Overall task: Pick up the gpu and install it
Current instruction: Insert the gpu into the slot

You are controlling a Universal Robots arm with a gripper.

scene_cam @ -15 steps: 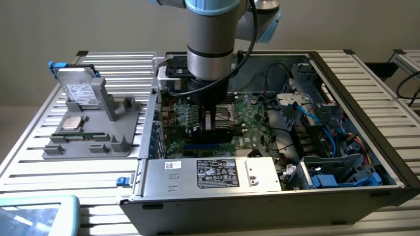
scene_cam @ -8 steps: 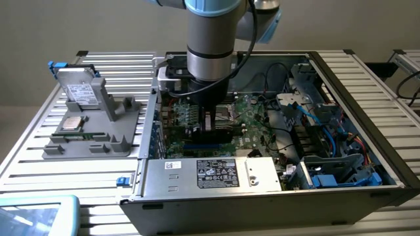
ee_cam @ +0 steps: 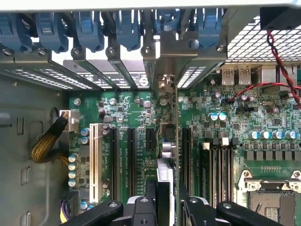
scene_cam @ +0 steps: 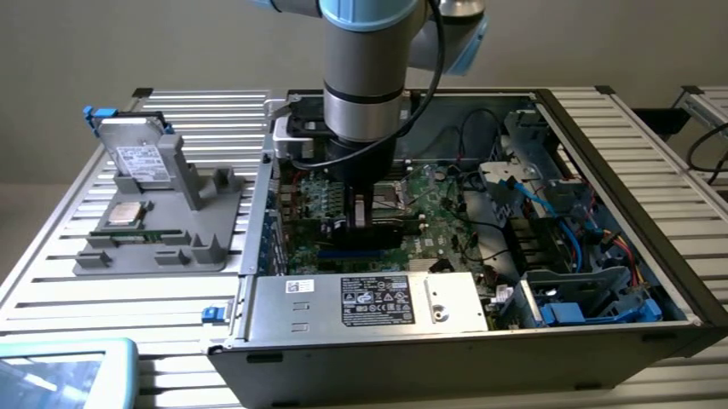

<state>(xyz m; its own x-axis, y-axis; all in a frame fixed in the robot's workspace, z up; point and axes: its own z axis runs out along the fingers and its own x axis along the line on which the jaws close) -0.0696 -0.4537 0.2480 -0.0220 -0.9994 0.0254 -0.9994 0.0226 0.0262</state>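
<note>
The gpu point(ee_cam: 164, 169) stands edge-on between my fingers, its silvery metal end point(ee_cam: 175, 56) up against the slot openings in the case's rear wall. My gripper point(ee_cam: 168, 207) is shut on the gpu, one black finger point(ee_cam: 149, 200) on each side of it. In the exterior view the gripper point(scene_cam: 361, 204) reaches straight down into the open computer case, and the black gpu point(scene_cam: 366, 228) sits low over the green motherboard point(scene_cam: 444, 213), among the expansion slots point(ee_cam: 131, 155). Whether the card's edge is in a slot I cannot tell.
A grey fixture tray point(scene_cam: 216, 256) at the exterior view's left carries a silver hard drive point(scene_cam: 139, 158), a processor chip point(scene_cam: 125, 213) and a green memory stick point(scene_cam: 142, 234). Inside the case are a power supply point(scene_cam: 376, 298), blue cables point(scene_cam: 569, 213) and drive bays point(scene_cam: 592, 298).
</note>
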